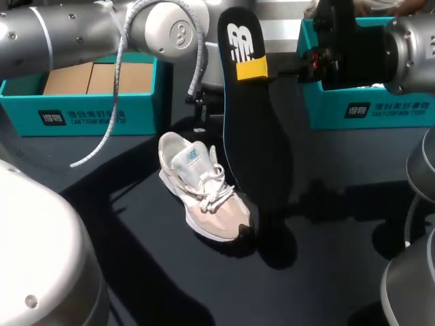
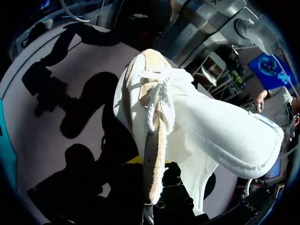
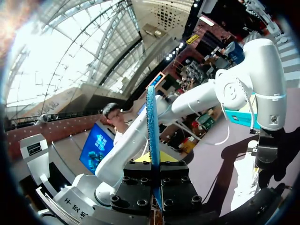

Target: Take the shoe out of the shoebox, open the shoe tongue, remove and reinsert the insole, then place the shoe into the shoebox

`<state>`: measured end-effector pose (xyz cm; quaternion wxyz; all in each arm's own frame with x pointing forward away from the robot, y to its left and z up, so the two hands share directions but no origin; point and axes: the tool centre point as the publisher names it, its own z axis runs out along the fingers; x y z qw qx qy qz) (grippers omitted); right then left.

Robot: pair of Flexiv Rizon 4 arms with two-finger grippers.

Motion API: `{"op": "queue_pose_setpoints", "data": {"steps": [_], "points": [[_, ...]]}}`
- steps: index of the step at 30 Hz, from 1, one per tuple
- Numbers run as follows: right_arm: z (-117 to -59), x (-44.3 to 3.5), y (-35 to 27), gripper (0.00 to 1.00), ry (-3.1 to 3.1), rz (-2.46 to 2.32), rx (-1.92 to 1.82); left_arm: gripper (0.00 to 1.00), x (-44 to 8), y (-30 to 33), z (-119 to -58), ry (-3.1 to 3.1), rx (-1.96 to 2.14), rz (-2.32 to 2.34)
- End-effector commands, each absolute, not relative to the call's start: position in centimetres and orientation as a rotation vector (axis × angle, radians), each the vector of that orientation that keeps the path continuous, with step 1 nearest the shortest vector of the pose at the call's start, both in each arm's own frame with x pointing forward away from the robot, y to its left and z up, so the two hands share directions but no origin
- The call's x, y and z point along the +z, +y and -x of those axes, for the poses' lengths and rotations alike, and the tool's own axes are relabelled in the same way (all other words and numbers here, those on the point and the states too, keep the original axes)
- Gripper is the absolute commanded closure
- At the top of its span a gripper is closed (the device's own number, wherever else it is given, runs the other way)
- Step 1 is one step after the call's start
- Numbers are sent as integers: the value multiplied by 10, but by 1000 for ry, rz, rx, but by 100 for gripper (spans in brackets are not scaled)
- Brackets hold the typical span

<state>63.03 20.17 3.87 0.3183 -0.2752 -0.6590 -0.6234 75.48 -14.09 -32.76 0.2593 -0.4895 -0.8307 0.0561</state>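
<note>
Head view: the right gripper is clamped on the black insole, one yellow fingertip pressed flat on the face of it near the heel end. The insole hangs below the gripper, held up off the table, with its toe end low and just beside the shoe. In the right wrist view the insole shows edge-on, a thin blue line rising from between the closed fingers, touched from both sides.

The pale shoe lies on its sole on the dark table, below the right gripper and apart from it, laces up. The left gripper stands at the shoe's heel end. In the left wrist view the shoe fills the space right ahead of that gripper, a beige strip of it running down into the gripper's body; it has hold of the shoe.

One teal shoebox sits behind the left arm, a second teal shoebox behind the right gripper.
</note>
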Motion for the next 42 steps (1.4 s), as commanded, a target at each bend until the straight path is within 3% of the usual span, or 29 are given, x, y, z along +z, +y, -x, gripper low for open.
{"op": "queue_pose_setpoints", "data": {"steps": [1,14,42], "points": [[-631,38,204,100,-1734,726,-1638,100,-332,-156,-758,-2003,66,1616],[-631,38,204,100,-1734,726,-1638,100,-343,-197,-759,-1971,-99,1803],[-631,38,204,100,-1734,726,-1638,100,-391,-200,-726,-2002,-231,1779]]}}
